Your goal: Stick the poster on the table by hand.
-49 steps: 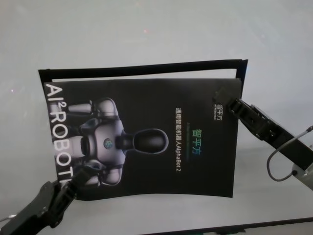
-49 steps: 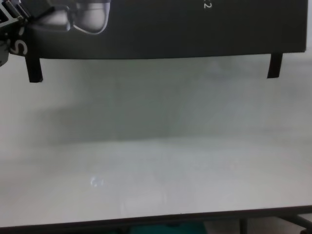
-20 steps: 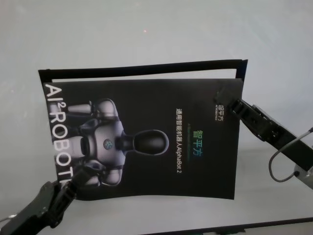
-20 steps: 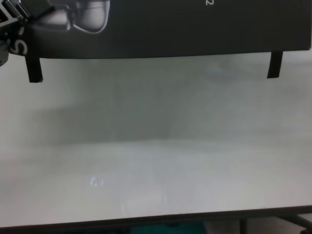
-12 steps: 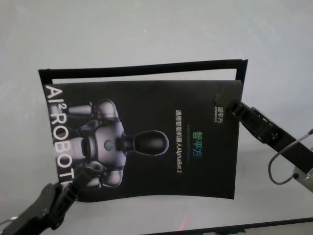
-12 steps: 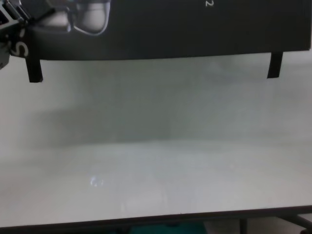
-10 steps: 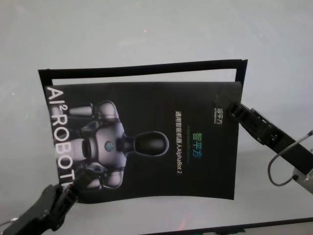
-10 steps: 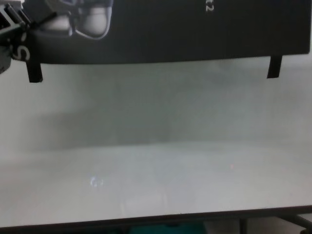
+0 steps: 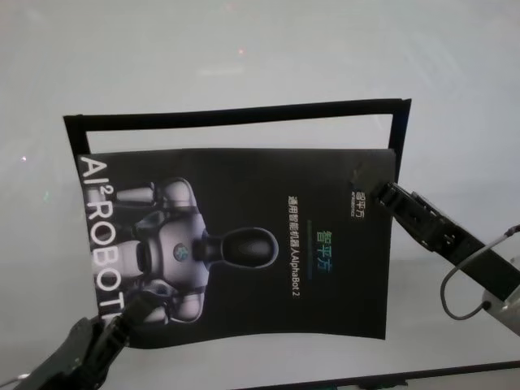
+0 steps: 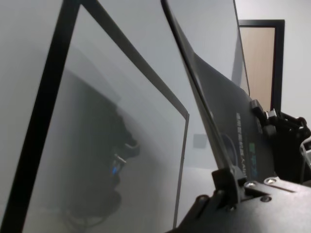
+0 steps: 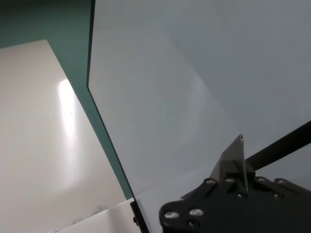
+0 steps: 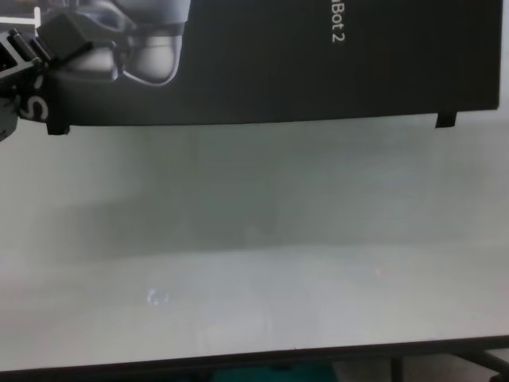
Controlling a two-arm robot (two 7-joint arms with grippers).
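Black and glossy, the poster [image 9: 244, 244] hangs in the air above the table [image 9: 244, 49], held between my two grippers. It is printed with a silver-grey robot figure and white lettering.

My left gripper [image 9: 130, 313] reaches in from the near left. Its fingers are clamped on the poster's near-left corner, right beside the printed robot's lower body. In the left wrist view, the same gripper [image 10: 221, 187] pinches the sheet's thin edge, and the poster [image 10: 228, 121] rises away from it as a curved dark surface.

My right gripper [image 9: 382, 193] comes in from the right. It is closed on the poster's right edge, near the far corner, just beside a small printed logo. In the right wrist view, a thin sliver of the sheet stands up from between that gripper's [image 11: 238, 170] fingers.

Beyond both grippers, narrow black tape strips [image 9: 236, 116] lie on the table along three sides of a rectangle. In the chest view, the poster's [image 12: 318, 64] near edge hangs above the pale tabletop [image 12: 254, 278], with the left gripper [image 12: 36, 48] at its left corner.
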